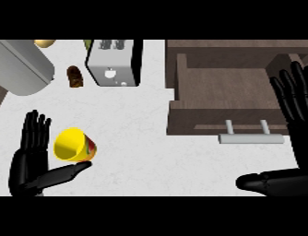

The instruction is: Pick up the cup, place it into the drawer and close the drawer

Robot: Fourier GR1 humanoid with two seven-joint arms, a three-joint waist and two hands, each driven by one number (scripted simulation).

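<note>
A yellow cup (73, 144) with a red and green band lies tilted on the white counter (143, 152), its open mouth toward my left hand. My left hand (31, 159) is open beside it, fingers straight up on its left and the thumb reaching under it. The brown drawer (225, 90) stands pulled open at the right, with a silver handle (251, 137) on its front. My right hand (299, 138) is open at the right edge, fingers up over the drawer's right side, thumb pointing left.
A silver toaster (114, 62) stands at the back centre. A brown item (75, 76) lies left of it. A large grey rounded appliance (17, 67) fills the back left corner. A yellowish item (45, 43) sits at the top edge.
</note>
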